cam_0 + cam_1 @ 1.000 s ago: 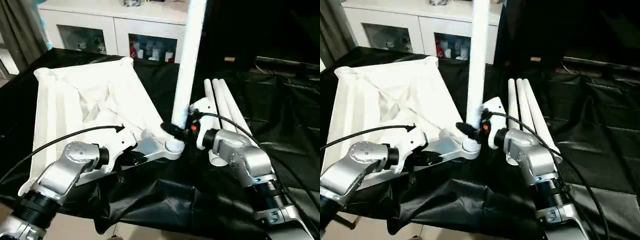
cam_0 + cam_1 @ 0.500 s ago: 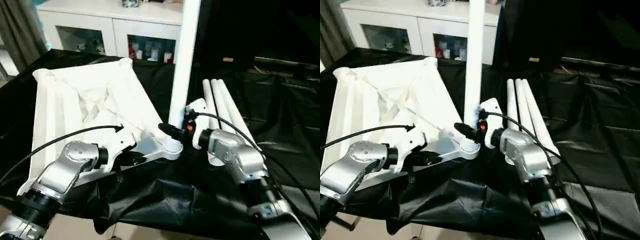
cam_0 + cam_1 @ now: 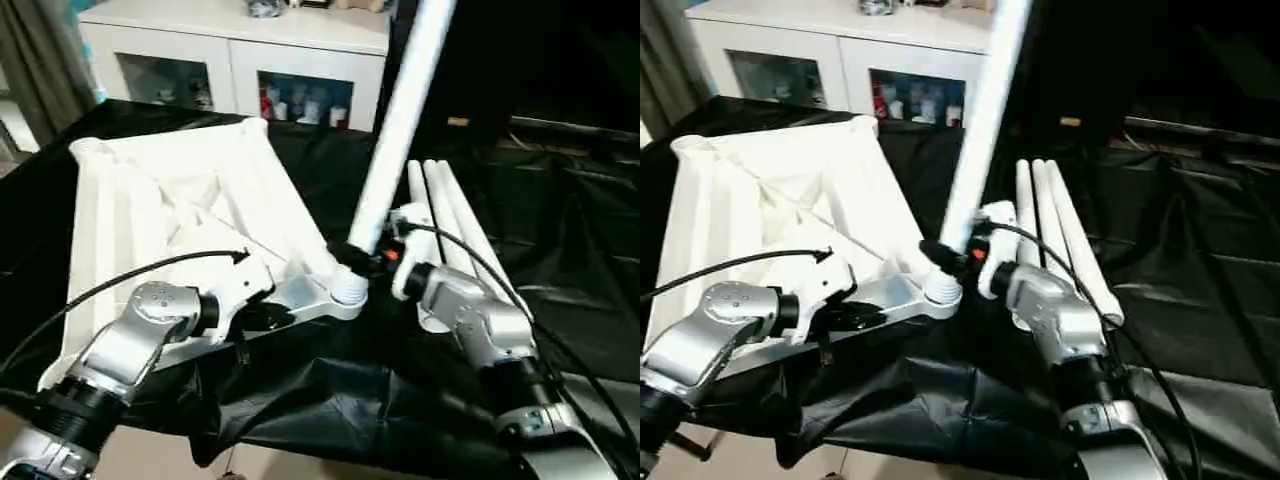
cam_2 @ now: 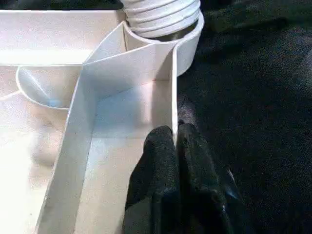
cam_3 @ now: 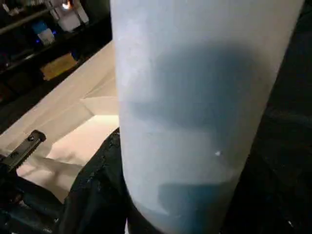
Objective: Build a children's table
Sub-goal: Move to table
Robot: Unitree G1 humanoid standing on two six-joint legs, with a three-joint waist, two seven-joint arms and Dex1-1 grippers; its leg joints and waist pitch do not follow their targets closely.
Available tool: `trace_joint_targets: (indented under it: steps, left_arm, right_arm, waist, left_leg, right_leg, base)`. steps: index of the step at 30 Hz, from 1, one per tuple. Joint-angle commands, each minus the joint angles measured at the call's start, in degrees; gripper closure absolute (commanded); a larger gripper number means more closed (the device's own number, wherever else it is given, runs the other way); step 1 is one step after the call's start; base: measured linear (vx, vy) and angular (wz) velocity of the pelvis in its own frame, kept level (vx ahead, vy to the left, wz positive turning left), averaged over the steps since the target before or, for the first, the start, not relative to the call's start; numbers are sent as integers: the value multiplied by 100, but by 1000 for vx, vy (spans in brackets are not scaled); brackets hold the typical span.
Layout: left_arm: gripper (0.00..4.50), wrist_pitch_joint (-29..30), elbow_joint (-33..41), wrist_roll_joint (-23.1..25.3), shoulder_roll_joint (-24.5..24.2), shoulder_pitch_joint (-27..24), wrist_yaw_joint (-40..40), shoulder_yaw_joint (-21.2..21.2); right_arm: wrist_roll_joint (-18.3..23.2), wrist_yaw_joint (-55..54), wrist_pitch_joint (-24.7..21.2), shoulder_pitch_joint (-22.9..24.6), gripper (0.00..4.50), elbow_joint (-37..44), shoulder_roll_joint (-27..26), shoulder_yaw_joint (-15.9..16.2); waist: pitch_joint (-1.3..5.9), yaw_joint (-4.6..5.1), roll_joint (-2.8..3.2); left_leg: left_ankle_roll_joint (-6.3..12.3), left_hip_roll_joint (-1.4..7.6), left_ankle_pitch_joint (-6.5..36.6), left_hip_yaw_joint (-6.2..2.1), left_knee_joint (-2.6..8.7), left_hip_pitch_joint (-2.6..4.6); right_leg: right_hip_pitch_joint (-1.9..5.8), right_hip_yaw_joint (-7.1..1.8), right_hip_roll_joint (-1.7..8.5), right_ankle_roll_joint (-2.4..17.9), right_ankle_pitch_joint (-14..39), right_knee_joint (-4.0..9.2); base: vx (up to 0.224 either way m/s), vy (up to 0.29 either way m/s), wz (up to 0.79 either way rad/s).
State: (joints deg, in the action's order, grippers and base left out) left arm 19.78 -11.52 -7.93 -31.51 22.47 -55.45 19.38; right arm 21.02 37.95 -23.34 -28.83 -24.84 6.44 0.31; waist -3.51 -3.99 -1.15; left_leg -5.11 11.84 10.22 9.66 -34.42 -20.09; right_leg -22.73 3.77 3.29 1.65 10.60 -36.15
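Table top (image 3: pixel 170 200) rim pinched by left claw (image 4: pixel 174 146); right claw (image 3: pixel 368 252), clamping leg (image 3: pixel 400 120) leaning toward one o'clock, should straighten it over socket (image 3: pixel 348 288).

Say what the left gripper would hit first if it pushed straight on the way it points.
Likely the corner socket of the tabletop: the left gripper, pinched on the rim wall, points along it toward the socket holding the leg; depth is uncertain.

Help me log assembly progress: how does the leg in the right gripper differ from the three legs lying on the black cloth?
The held leg stands raised and tilted, its ribbed end at the tabletop's corner socket; the three spare legs lie flat side by side. The right gripper clasps the held leg near its base; nothing touches the spare legs. The held leg meets the tabletop; the spare legs lie apart from it. All four are white, round and tapering.
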Motion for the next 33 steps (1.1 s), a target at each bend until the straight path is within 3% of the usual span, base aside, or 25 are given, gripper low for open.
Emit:
trace_joint_targets:
  steps: [1, 3, 14, 21, 22, 23, 26, 27, 33]
  left_arm:
    - [450, -68, -142, 76, -14, 169, 201, -196]
    - [450, -90, -202, 83, 16, 213, 230, -221]
    - [450, -250, -490, 202, 207, 386, 337, -276]
    - [450, -324, -475, 250, 153, 352, 264, -253]
    - [450, -342, -464, 271, 137, 334, 243, -251]
    - [450, -346, -456, 278, 130, 323, 228, -251]
    - [450, -352, -409, 295, 103, 286, 198, -246]
    - [450, -351, -396, 299, 96, 277, 188, -242]
    - [450, -429, -279, 311, 15, 210, -33, -154]
  right_arm:
    - [-123, -177, -43, 304, 260, -206, 77, -81]
    - [-144, -233, 37, 406, 260, -182, 61, -83]
    - [-479, -480, 491, 916, 260, 147, 20, 217]
    - [-836, -363, 609, 812, 260, 220, 172, 616]
    - [-904, -266, 577, 760, 260, 214, 215, 727]
    - [-939, -203, 556, 732, 260, 211, 242, 790]
    - [-999, -2, 505, 667, 260, 187, 326, 960]
    - [-1006, 42, 505, 656, 260, 176, 344, 991]
    - [-1071, 560, 598, 577, 260, -3, 515, 1252]
  waist:
    - [368, -9, 128]
    - [366, -16, 154]
    - [361, -74, 157]
    - [351, -67, 154]
    - [352, -61, 102]
    - [353, -67, 128]
    - [347, -62, 115]
    - [345, -64, 78]
    - [352, -67, 95]
  left_leg:
    - [-208, 90, 1612, -38, 436, 48]
    - [-209, 92, 1689, -39, 437, 61]
    - [-175, 88, 1904, -63, 466, 73]
    - [-174, 83, 1990, -68, 469, 70]
    - [-157, 84, 1964, -66, 473, 52]
    - [-148, 85, 1938, -73, 475, 48]
    - [-134, 84, 1936, -67, 470, 45]
    - [-122, 83, 1913, -63, 472, 41]
    - [-94, 98, 1864, -64, 474, 42]
  right_leg:
    - [243, -287, 409, 871, 1792, 527]
    - [226, -291, 409, 822, 1962, 545]
    - [180, -272, 417, 514, 2653, 636]
    - [161, -272, 421, 449, 2796, 657]
    - [175, -268, 419, 434, 2806, 659]
    - [176, -271, 424, 432, 2799, 647]
    - [165, -273, 425, 413, 2850, 651]
    - [170, -271, 425, 401, 2868, 658]
    - [162, -281, 429, 437, 2763, 645]
  base:
    - [0, 0, 0]
    - [0, 0, 0]
    - [0, 0, 0]
    - [0, 0, 0]
    - [0, 0, 0]
    - [0, 0, 0]
    - [0, 0, 0]
    - [0, 0, 0]
    - [0, 0, 0]
